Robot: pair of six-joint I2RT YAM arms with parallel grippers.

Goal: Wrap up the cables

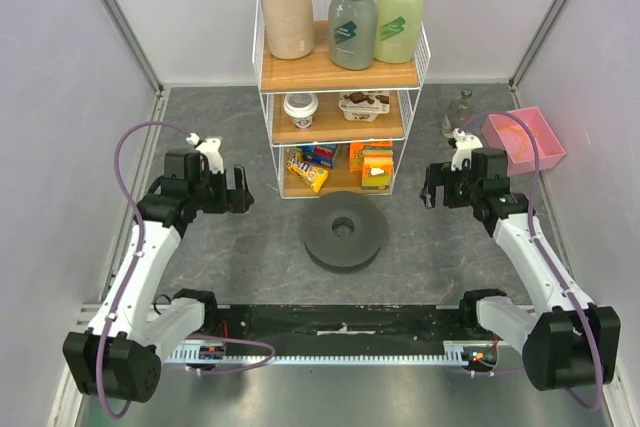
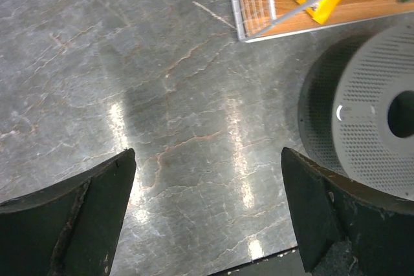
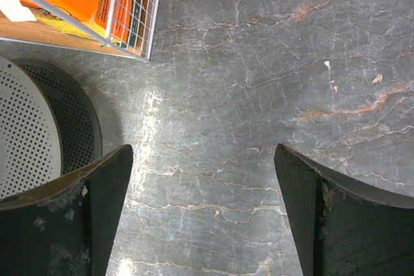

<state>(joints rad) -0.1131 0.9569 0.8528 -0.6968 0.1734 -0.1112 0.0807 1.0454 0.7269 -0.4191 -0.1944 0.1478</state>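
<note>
Across grey table [image 1: 230,257], spool [image 1: 344,231] centre, cropped in both wrist views, left gripper [image 1: 240,192] and right gripper [image 1: 429,188] jaws spread wide, cable [image 1: 512,129] faint, hard to trace, looped inside pink bin [image 1: 548,154] far right.

Robot lab cell, white panel walls [image 1: 60,67], staged wire shelf [image 1: 340,77]

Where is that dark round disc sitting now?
Seen from above, the dark grey spool lies flat between the left gripper and right gripper, just in front of the wire shelf rack.
</note>
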